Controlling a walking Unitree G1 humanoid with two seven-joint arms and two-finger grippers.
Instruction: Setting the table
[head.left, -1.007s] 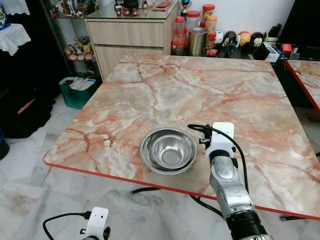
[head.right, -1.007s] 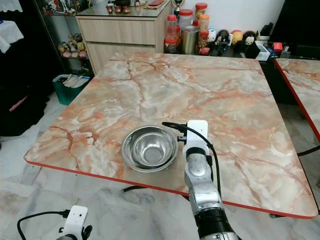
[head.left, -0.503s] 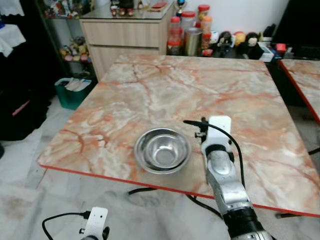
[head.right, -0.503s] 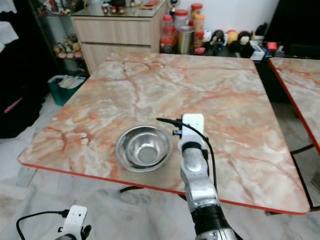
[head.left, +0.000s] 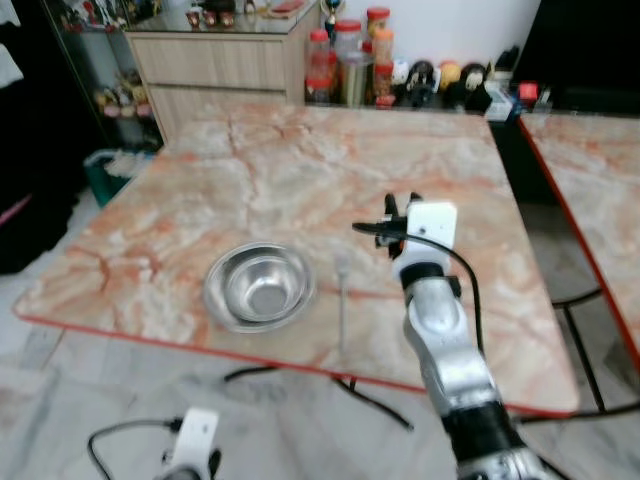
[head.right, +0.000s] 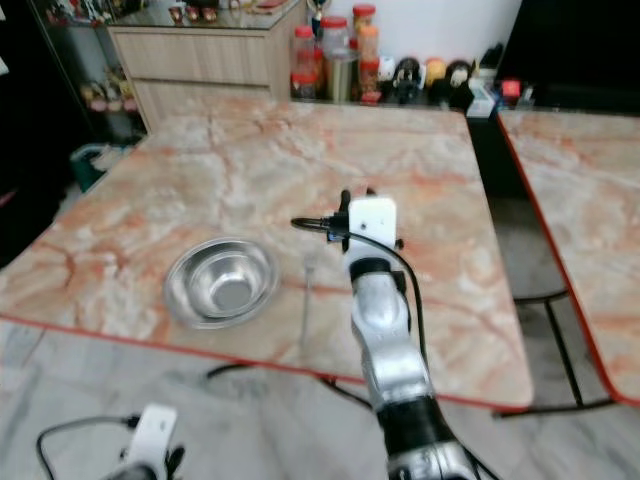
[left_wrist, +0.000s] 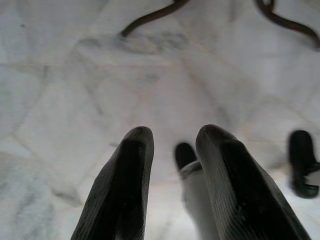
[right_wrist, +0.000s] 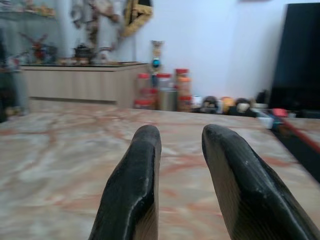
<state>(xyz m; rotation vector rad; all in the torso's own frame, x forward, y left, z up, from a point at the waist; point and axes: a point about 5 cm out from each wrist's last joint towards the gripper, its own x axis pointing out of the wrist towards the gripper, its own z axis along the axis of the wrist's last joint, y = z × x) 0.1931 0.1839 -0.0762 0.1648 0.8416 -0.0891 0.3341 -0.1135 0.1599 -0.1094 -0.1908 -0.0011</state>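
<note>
A round, shiny steel bowl (head.left: 259, 286) is set upright (a smaller one inside it) near the table's front edge; a slim metal utensil (head.left: 342, 300) is laid just beside it.

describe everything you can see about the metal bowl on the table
The bowl is round, shiny and silver, apparently stainless steel, with a smaller steel bowl nested inside it. It sits upright on the marble-patterned table, near the red-trimmed front edge. A slim utensil, blurred but spoon-like, lies just to its right, apart from it. The right gripper hovers further right over the table, not touching the bowl.
</note>
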